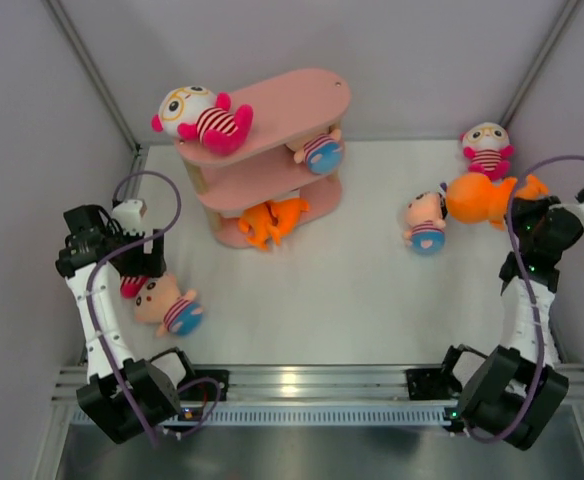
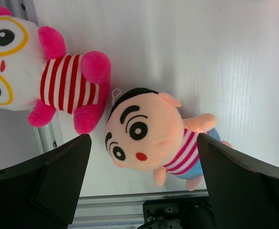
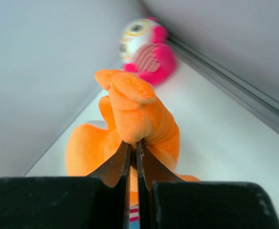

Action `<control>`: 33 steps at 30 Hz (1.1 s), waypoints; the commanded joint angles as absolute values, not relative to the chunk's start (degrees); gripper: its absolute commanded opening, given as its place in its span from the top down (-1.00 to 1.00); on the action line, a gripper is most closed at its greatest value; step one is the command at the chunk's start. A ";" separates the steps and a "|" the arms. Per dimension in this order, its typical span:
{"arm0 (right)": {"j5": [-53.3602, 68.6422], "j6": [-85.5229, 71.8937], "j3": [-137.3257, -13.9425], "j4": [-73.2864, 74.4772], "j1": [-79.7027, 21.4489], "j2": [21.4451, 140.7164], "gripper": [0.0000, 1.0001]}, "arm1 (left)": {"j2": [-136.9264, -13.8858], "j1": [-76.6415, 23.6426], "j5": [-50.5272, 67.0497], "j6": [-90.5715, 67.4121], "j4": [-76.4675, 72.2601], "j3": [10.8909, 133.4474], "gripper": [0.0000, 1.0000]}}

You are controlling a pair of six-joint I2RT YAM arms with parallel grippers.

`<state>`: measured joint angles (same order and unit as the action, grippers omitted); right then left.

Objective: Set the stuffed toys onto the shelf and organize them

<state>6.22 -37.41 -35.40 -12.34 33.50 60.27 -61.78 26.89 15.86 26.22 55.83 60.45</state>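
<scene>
The pink shelf (image 1: 282,100) stands at the back left. A white-headed doll (image 1: 200,118) lies on its top board, a peach-headed doll (image 1: 319,152) on the middle one and an orange shark (image 1: 270,222) on the bottom one. My right gripper (image 3: 134,143) is shut on a fin of another orange shark (image 3: 139,119) at the far right (image 1: 484,198). Beside that shark are a white-headed doll (image 1: 486,148) and a peach-headed doll (image 1: 426,222). My left gripper (image 2: 143,143) hangs open over a peach-headed doll (image 2: 149,136), with a white-headed doll (image 2: 44,81) next to it.
Grey walls close in the white table (image 1: 352,290) on the left, back and right. A metal rail (image 1: 312,385) with both arm bases runs along the near edge. In the top view the left arm (image 1: 102,250) partly covers the white-headed doll beneath it.
</scene>
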 commanded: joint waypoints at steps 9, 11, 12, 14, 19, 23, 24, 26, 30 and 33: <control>12.22 -18.90 -48.16 -0.19 8.37 44.22 1.00 | -57.13 26.10 40.56 33.12 69.07 67.85 -0.95; 11.96 -19.24 -49.04 2.45 2.22 41.33 1.00 | -56.26 25.93 43.84 34.27 71.45 69.08 -0.94; 11.08 -19.86 -49.13 3.07 -2.94 39.83 1.00 | -55.73 25.75 47.34 35.76 73.46 70.21 -0.95; 10.46 -21.17 -49.13 3.08 -7.54 38.77 1.00 | -55.20 25.14 49.99 36.64 75.04 71.27 -0.97; -4.54 -21.09 -45.89 -2.52 -29.85 36.04 1.00 | -52.13 18.74 57.38 34.46 76.38 71.54 -0.97; -13.43 -19.78 -45.08 -8.33 -44.89 43.73 1.00 | -48.17 12.05 59.42 33.75 76.38 72.59 -0.97; -16.75 -19.43 -45.26 -10.35 -47.87 45.77 1.00 | -47.90 11.95 58.98 33.66 76.38 72.95 -0.97; -19.93 -18.55 -45.35 -17.70 -55.52 50.51 1.00 | -48.16 11.87 57.58 34.19 76.38 73.21 -0.97; -22.94 -19.42 -47.98 -24.68 -62.13 58.78 1.00 | -50.09 10.73 57.56 35.77 76.38 71.81 -0.97; -22.06 -18.90 -53.16 -25.13 -64.16 65.81 1.00 | -52.12 9.23 58.71 36.47 76.46 71.02 -0.97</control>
<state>-18.33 -19.68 -46.30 -15.53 -62.33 62.61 -50.06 10.46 55.96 34.50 75.68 71.59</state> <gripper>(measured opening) 0.022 0.985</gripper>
